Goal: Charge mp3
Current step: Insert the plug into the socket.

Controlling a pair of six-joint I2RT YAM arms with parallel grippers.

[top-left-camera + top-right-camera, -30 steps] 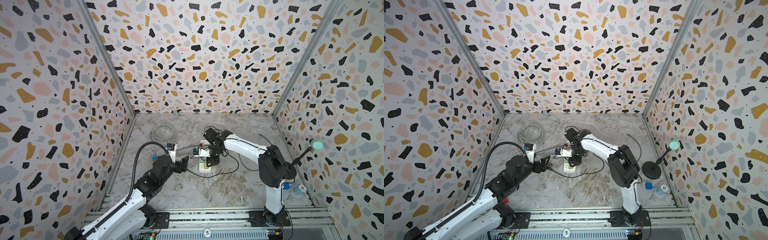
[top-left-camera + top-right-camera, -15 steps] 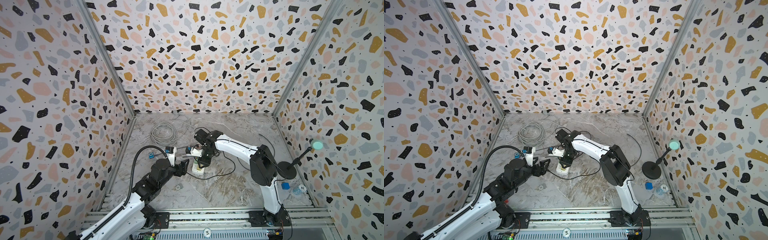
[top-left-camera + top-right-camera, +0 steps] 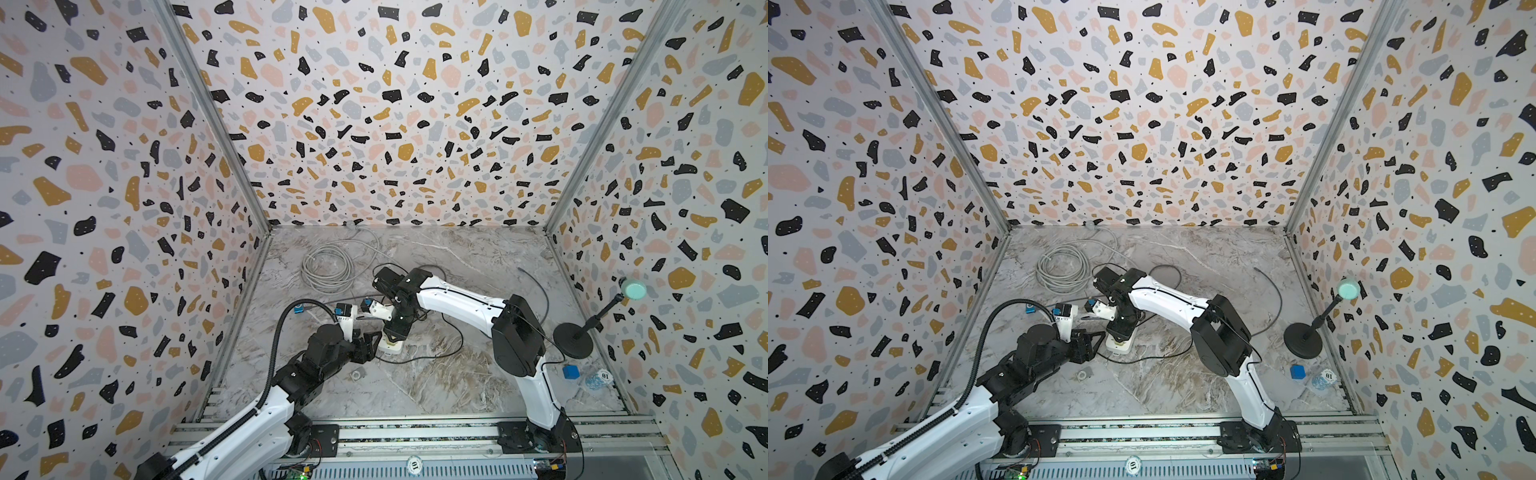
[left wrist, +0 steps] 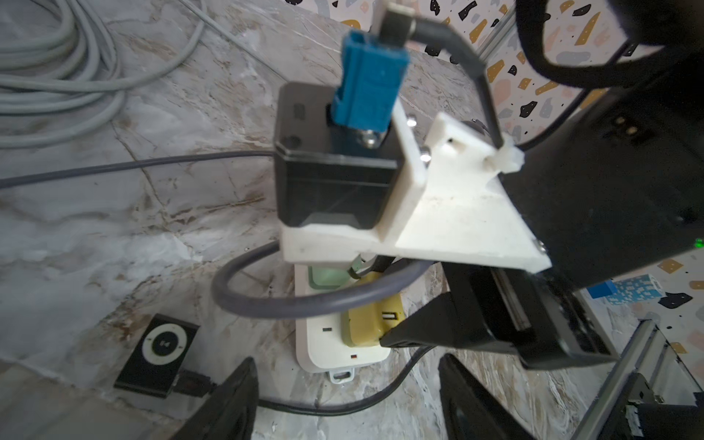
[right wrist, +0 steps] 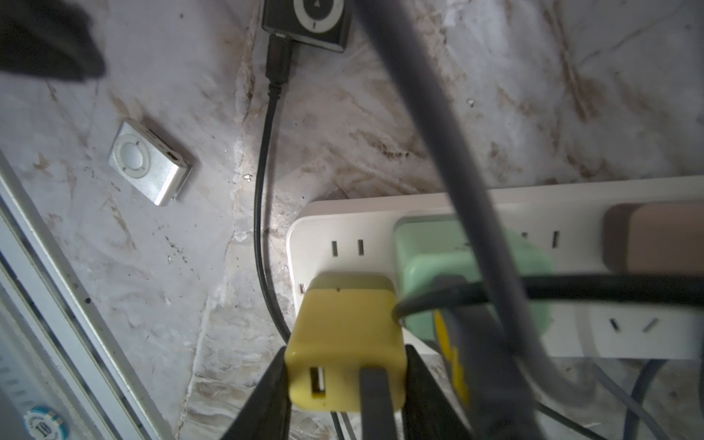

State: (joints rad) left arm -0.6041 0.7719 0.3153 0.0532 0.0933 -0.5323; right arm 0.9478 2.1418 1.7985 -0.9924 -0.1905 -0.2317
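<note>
A black mp3 player lies flat on the marble floor with a black USB cable plugged into it. The cable runs past the end of the white power strip; its far end is hidden. My right gripper is shut on the yellow USB charger, which sits in the strip, and one charger port shows empty. My left gripper hangs open just off the strip's end, above the cable, holding nothing. In both top views the two grippers meet at the strip.
A silver mp3 player lies loose near the front rail. A green charger and a brown plug occupy the strip. A grey cable coil lies at the back left. A black stand, blue cube and chip sit right.
The right gripper and the power strip have shifted left and toward the front. The left gripper has drawn back toward the front, and its jaws have narrowed a little.
</note>
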